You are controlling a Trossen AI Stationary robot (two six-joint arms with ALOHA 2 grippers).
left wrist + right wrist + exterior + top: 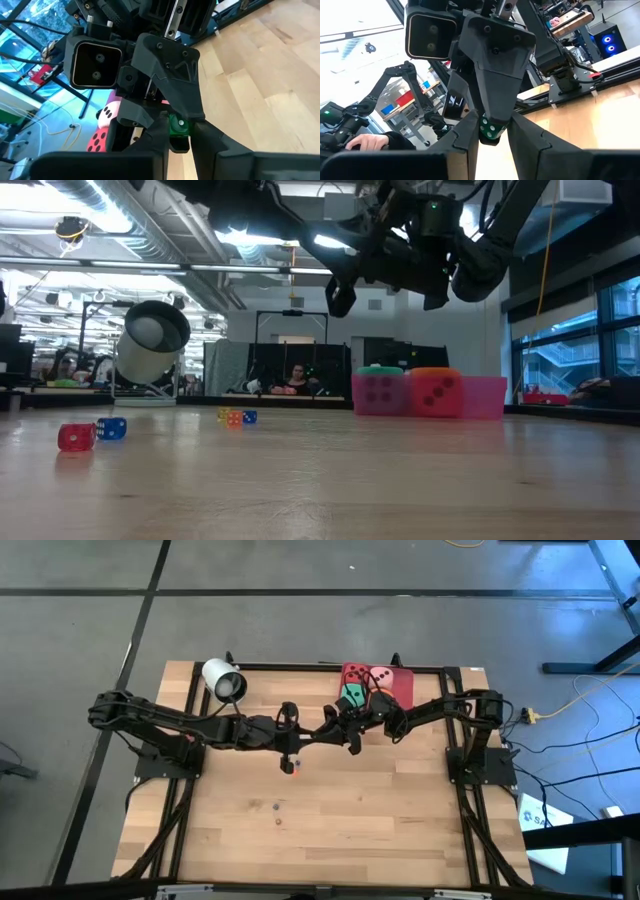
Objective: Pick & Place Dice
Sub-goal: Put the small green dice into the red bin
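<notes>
The two grippers are meeting tip to tip above the worktop [300,830], with the green die [178,125] sitting between both sets of jaws; the left gripper [177,134] is opening its jaws at the die's sides; the right gripper [491,131] is closing its jaws on the same die; the red die [433,393] and pink die [378,394] are lying on the red tray [402,686], beyond the jaws.
</notes>
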